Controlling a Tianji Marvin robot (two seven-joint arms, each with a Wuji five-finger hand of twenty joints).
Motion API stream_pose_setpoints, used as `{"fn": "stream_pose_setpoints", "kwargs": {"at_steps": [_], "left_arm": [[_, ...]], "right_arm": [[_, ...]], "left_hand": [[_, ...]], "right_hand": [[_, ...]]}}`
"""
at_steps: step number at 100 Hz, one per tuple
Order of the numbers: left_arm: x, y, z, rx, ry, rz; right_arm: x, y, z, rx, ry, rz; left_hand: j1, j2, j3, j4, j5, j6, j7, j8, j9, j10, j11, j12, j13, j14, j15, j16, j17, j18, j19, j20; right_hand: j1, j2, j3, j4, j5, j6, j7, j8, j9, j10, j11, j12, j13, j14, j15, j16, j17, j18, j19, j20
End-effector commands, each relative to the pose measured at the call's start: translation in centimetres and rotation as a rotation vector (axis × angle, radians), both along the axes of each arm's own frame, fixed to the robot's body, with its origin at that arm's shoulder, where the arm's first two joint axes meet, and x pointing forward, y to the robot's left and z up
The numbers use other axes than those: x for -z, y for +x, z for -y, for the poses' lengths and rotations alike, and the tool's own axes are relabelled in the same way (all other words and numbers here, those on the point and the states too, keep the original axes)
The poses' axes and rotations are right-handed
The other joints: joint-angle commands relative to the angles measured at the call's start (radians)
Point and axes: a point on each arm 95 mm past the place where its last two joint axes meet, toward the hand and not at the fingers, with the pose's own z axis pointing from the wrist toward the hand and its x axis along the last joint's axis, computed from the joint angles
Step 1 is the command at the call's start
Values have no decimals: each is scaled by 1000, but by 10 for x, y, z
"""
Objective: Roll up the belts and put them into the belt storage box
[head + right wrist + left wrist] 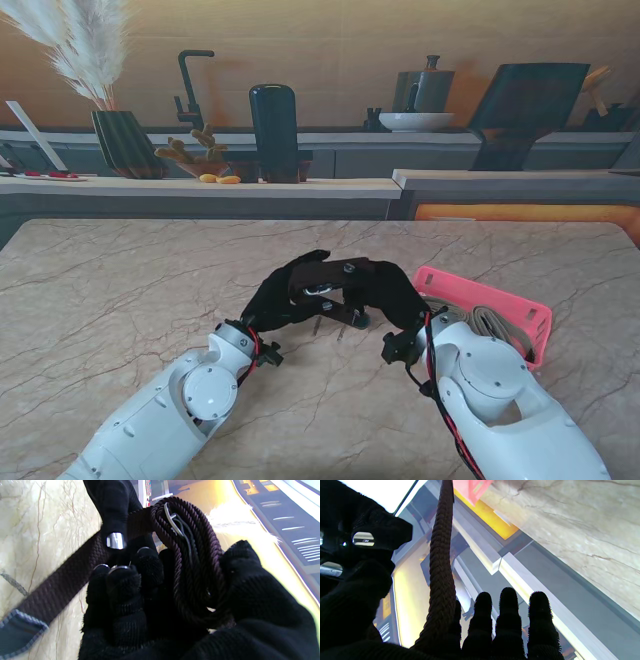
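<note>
Nearest to me on the marble table (120, 290), saw both white arms rising to meet at mid-table. Found the left hand (275, 298) and the right hand (385, 292), both black-gloved, clamped together on one dark brown braided belt (328, 277), held off the table. From the right wrist, made out the belt (190, 562) partly coiled in that hand (175, 600), a metal buckle (172, 520) inside the coil, a loose tail ending in a dark blue tip (17, 630). From the left wrist, saw the belt (441, 567) running edge-on across the fingers (507, 620). Just right of the hands, noted the pink storage box (520, 310) with a grey belt (495, 325) inside, partly hidden by the right arm. Read no writing anywhere. Farther off, spotted a counter with pampas grass (80, 45), a black tap (190, 85) and a white bowl (415, 121).
</note>
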Motion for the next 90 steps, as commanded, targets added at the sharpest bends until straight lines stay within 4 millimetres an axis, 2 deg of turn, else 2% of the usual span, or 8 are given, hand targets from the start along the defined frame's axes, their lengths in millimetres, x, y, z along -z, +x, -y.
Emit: {"fn": "stream_pose_setpoints", "kwargs": {"at_steps": [1, 22, 36, 72, 82, 90], "left_arm": [[2, -7, 9, 32, -33, -11], [-1, -15, 15, 65, -65, 20], [-2, -16, 16, 65, -71, 27], [-4, -17, 17, 26, -93, 47], [-5, -19, 18, 21, -109, 47], [-5, -19, 18, 15, -115, 48]], "right_arm": [[2, 1, -6, -19, -6, -13], [14, 14, -19, -40, -31, -92], [22, 23, -29, -68, -54, -143], [41, 36, -46, -126, -85, -243], [45, 38, -50, -130, -115, -257], [48, 40, -53, -132, -148, -262]], "left_hand": [[-74, -14, 38, -51, 4, -41, 1, 7, -23, -21, -25, -9, -20, -28, -23, -12, -3, -44, -26, -16], [-123, -15, 77, -72, -37, -57, -38, -16, -78, -25, -36, -20, -50, -35, -29, -13, -6, -66, -37, -22], [-118, -14, 76, -72, -38, -55, -79, -36, -98, -25, -33, -25, -62, -34, -25, -12, -11, -72, -35, -23], [-111, 24, 50, -69, -48, -46, -253, -80, -135, -31, -12, -26, -84, -41, -3, -7, -26, -92, -18, -28], [-107, 41, 42, -68, -51, -45, -265, -75, -136, -32, -8, -25, -87, -42, 0, -7, -28, -95, -17, -30], [-77, 81, -6, -60, -47, -39, -285, -51, -133, -29, 2, -23, -88, -40, 10, -5, -31, -94, -6, -30]], "right_hand": [[131, 121, 99, 25, 61, -306, 94, 11, -15, 53, 56, 34, 22, -82, 72, 36, 27, -50, 83, 57], [124, 114, 120, 25, 67, -290, 96, 1, -8, 67, 76, 51, 55, -86, 126, 57, 64, -59, 159, 97], [117, 111, 124, 29, 67, -287, 95, -2, -6, 72, 84, 54, 69, -89, 150, 60, 89, -66, 211, 121], [113, 123, 119, 34, 61, -284, 92, 0, -17, 75, 88, 56, 59, -83, 157, 59, 74, -64, 222, 128], [99, 108, 105, 40, 58, -315, 83, -7, -16, 80, 93, 57, 57, -77, 164, 59, 69, -61, 227, 129], [67, 72, 127, 42, 67, -346, 78, -31, -26, 85, 87, 52, 44, -68, 157, 52, 55, -55, 220, 125]]}}
